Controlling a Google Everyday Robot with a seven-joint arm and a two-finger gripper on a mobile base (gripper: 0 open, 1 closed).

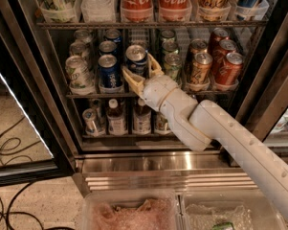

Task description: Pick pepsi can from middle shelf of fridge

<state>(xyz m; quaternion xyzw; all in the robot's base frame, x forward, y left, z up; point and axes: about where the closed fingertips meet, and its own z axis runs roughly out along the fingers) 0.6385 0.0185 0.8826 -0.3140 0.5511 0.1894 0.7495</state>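
The fridge (62, 104) stands open in front of me. Its middle shelf (93, 95) holds rows of cans in clear trays. My gripper (141, 70) reaches into the middle of that shelf. Its tan fingers (130, 76) sit on either side of a blue pepsi can (136, 59) and are closed on its lower body. The can sits slightly higher than its neighbours. More blue cans (108, 68) stand just to its left. My white arm (220, 128) runs down to the lower right.
Green-white cans (78, 73) stand at the left of the shelf, green cans (172, 63) right of the gripper, orange cans (201, 67) further right. Coca-Cola cans (136, 1) stand above, small bottles (116, 119) below. The glass door (19, 128) hangs open at the left. Clear bins (129, 210) lie below.
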